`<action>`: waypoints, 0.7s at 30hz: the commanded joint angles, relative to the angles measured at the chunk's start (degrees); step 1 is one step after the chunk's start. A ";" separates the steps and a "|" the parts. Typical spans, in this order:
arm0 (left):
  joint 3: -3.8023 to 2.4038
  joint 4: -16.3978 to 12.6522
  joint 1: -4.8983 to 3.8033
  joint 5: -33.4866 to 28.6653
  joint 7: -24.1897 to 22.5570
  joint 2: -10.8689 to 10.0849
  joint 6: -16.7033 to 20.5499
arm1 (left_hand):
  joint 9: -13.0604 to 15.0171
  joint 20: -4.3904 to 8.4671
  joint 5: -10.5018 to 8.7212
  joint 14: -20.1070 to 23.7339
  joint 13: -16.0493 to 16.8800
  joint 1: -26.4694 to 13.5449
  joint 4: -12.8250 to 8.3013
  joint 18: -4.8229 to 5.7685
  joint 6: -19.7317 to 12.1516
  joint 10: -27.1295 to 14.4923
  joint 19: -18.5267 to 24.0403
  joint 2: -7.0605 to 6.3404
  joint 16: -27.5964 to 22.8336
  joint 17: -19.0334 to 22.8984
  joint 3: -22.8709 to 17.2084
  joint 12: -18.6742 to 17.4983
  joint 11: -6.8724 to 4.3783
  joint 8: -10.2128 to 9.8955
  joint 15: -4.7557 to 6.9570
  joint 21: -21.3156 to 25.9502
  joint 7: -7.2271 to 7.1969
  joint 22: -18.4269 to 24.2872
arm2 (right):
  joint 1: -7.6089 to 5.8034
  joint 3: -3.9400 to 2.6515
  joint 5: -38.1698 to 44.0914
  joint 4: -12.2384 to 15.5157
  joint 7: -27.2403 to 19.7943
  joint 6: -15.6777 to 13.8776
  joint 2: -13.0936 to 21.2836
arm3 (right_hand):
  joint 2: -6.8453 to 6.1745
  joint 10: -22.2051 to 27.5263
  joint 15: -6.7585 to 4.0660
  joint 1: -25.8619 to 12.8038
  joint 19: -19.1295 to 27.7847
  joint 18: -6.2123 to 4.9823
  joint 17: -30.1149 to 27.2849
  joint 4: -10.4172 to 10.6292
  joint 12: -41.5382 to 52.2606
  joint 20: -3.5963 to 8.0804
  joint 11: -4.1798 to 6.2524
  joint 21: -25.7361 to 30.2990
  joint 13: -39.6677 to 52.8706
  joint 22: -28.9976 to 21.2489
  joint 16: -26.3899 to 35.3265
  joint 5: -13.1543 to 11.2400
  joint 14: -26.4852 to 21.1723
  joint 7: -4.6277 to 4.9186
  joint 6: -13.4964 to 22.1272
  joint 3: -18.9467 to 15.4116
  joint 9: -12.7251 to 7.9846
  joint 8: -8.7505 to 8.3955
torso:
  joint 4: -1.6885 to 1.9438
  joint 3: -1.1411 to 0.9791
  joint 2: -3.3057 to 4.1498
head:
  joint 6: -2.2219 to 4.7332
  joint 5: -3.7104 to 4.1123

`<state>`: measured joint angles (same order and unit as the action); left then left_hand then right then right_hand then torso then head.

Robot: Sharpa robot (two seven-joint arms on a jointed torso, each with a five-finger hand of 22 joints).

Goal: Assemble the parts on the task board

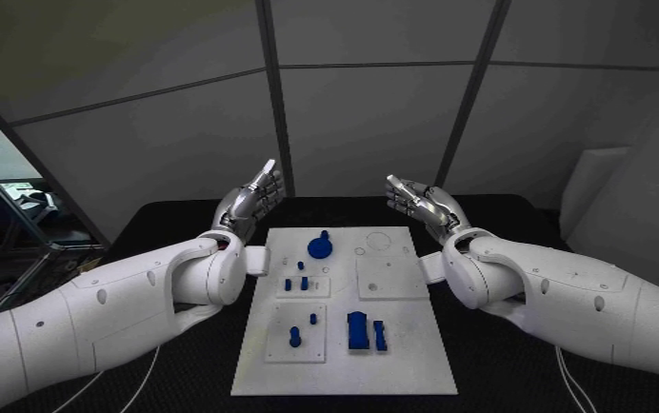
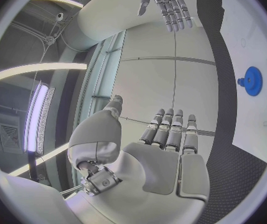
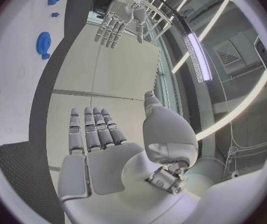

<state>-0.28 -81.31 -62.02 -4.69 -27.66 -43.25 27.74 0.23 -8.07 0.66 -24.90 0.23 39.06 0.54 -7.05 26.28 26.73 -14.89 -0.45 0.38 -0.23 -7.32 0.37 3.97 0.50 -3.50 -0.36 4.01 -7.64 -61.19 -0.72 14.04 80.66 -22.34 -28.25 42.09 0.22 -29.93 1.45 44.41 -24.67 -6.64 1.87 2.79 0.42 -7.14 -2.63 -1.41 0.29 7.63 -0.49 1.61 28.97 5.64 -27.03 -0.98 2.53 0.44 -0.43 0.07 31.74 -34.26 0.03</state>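
Lying flat in the middle of the black desk (image 1: 165, 218) is the white task board (image 1: 347, 313). Small blue parts sit on it: a round gear (image 1: 320, 246) near the far end, a tall block (image 1: 357, 329) (the biggest piece) near the front. The left robot hand (image 1: 251, 196) and right robot hand (image 1: 420, 200) hang above the board's far corners, fingers spread, holding nothing.

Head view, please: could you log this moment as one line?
left hand: open, raised, holding nothing | right hand: open, raised, holding nothing | task board: flat between arms | blue parts: on board
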 commanded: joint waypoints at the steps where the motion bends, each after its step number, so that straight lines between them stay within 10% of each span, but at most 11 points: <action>1: 0.06 -3.41 0.64 3.27 -1.63 -0.51 10.53 | -0.23 2.63 -0.66 7.94 -0.23 -12.46 -0.54 2.11 -8.41 -8.51 4.68 0.45 -0.38 0.23 2.27 -0.37 -3.97 -0.50 3.50 0.36 -4.01 2.44 | 0.36 0.24 -9.21 3.67 -5.21 -10.42 1.01 | -0.22 9.51 -1.45 -14.16 7.87 2.00 -1.87 -2.79 -0.42 2.27 2.63 1.41 -0.29 -2.44 0.49 -1.61 -9.22 -5.64 8.61 0.98 -2.53 -0.44 | 0.43 -0.07 -0.56 | -0.12 -0.03; 5: 0.21 -7.08 1.49 4.26 -1.98 -1.17 14.64 | -0.23 3.53 -0.66 10.73 -0.23 -16.80 -0.54 2.10 -11.31 -11.51 6.35 0.45 -0.38 0.23 3.10 -0.37 -3.97 -0.50 3.50 0.36 -4.01 3.30 | 0.84 0.58 -12.65 7.68 -6.81 -14.30 2.14 | -0.22 12.80 -1.45 -19.02 10.54 2.62 -1.87 -2.79 -0.42 3.08 2.63 1.41 -0.29 -3.27 0.49 -1.61 -12.41 -5.64 11.57 0.98 -2.53 -0.44 | 0.43 -0.07 -0.56 | -0.12 -0.03; 6: 0.23 -7.63 1.62 4.41 -2.03 -1.26 15.25 | -0.23 3.74 -0.66 11.26 -0.23 -17.67 -0.54 2.12 -11.91 -12.09 6.65 0.45 -0.38 0.23 3.29 -0.37 -3.97 -0.50 3.50 0.36 -4.01 3.46 | 0.91 0.63 -13.15 8.27 -7.04 -14.87 2.31 | -0.22 13.54 -1.45 -20.13 11.16 6.64 -1.87 -2.79 -0.42 7.14 2.63 1.41 -0.29 -3.45 0.49 -1.61 -13.14 -5.64 12.23 0.98 -2.53 -0.44 | 0.43 -0.07 -0.56 | -0.12 -0.03; 7: 0.25 -8.05 1.72 4.53 -2.07 -1.34 15.72 | -0.23 4.02 -0.66 11.90 -0.23 -18.65 -0.54 2.09 -12.56 -12.76 6.97 0.45 -0.38 0.23 7.32 -0.37 -3.97 -0.50 3.50 0.36 -4.01 7.64 | 0.96 0.67 -13.53 8.71 -7.22 -15.30 2.43 | -0.22 14.30 -1.45 -21.22 11.77 6.64 -1.87 -2.79 -0.42 7.14 2.63 1.41 -0.29 -7.63 0.49 -1.61 -13.84 -5.64 12.91 0.98 -2.53 -0.44 | 0.43 -0.07 -0.56 | -0.12 -0.03; 8: 0.26 -8.34 1.79 4.60 -2.10 -1.39 16.05 | -0.23 8.07 -0.66 12.39 -0.23 -19.44 -0.54 2.11 -13.09 -13.31 7.33 0.45 -0.38 0.23 7.32 -0.37 -3.97 -0.50 3.50 0.36 -4.01 7.64 | 1.00 0.69 -13.79 9.01 -7.34 -15.59 2.52 | -0.22 14.89 -1.45 -22.11 12.22 6.64 -1.87 -2.79 -0.42 7.14 2.63 1.41 -0.29 -7.63 0.49 -1.61 -14.42 -5.64 13.44 0.98 -2.53 -0.44 | 0.43 -0.07 -0.56 | -0.12 -0.03; 21: 0.28 -8.64 1.86 4.69 -2.13 -1.44 16.38 | -0.23 8.07 -0.66 17.45 -0.23 -27.31 -0.54 2.11 -18.44 -18.69 10.39 0.45 -0.38 0.23 7.32 -0.37 -3.97 -0.50 3.50 0.36 -4.01 7.64 | 1.03 0.72 -14.04 9.29 -7.45 -15.86 2.60 | -0.22 20.91 -1.45 -31.01 17.18 6.64 -1.87 -2.79 -0.42 7.14 2.63 1.41 -0.29 -7.63 0.49 -1.61 -20.23 -5.64 18.89 0.98 -2.53 -0.44 | 0.43 -0.07 -0.56 | -0.12 -0.03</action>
<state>0.06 -89.83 -60.06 -1.07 -28.49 -44.68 42.88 0.07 -0.50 0.41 -10.01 0.06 15.79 0.00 -7.06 10.63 10.74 -6.13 0.00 0.35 -0.07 -0.93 0.34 0.12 0.28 -0.10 -0.36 0.07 -0.58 -60.05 0.03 0.87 89.80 -28.33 -42.83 44.68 0.01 -12.12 0.06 17.96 -10.15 -0.81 0.13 0.37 0.21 -0.36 -0.01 -0.38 0.07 0.57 -0.27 0.29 11.71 0.16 -10.93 0.04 0.10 0.22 0.00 0.00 31.18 -34.38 0.01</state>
